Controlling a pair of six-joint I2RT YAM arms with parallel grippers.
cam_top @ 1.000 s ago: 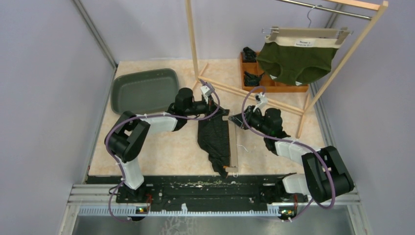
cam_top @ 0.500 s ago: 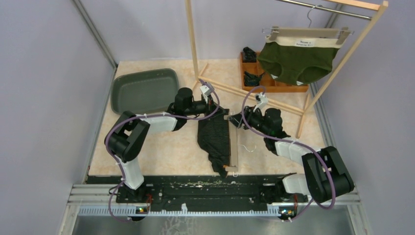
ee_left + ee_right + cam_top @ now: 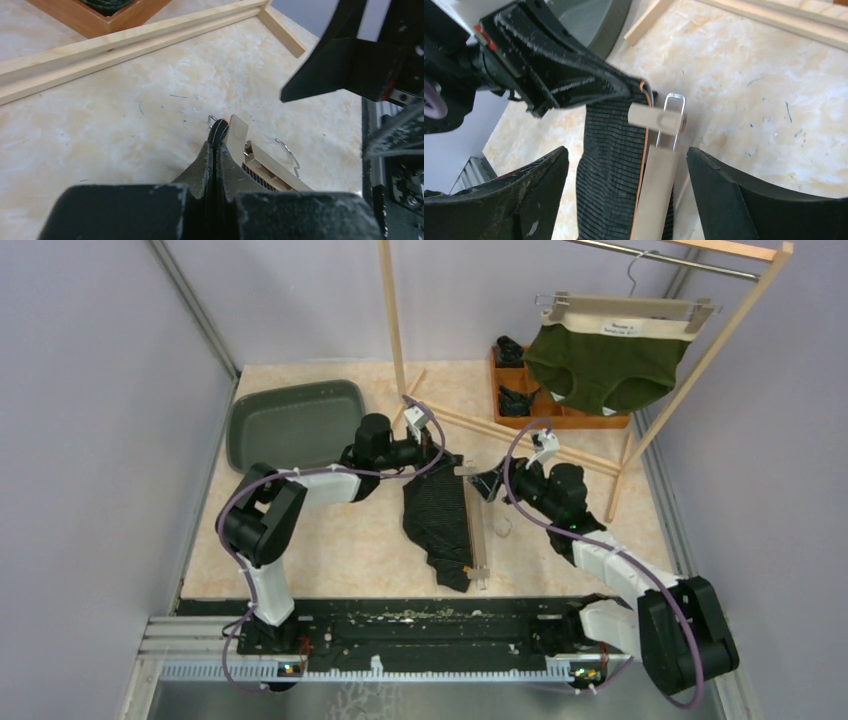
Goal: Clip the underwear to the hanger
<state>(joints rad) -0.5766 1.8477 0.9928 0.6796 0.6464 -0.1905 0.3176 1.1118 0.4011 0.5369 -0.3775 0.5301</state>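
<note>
moved: your right gripper (image 3: 626,150) just popped wide open, off the far metal clip (image 3: 672,117) of the pale wooden clip hanger (image 3: 477,530) | left gripper (image 3: 215,150): pinched tight on a corner of the black ribbed underwear (image 3: 440,515), which lies alongside the hanger | guess: far corner's clipped, near one too

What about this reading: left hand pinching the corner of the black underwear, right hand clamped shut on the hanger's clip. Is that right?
Not quite. The right hand is open, jaws wide on either side of the hanger's clip, as the right wrist view shows. The left hand does pinch the corner of the black underwear.
</note>
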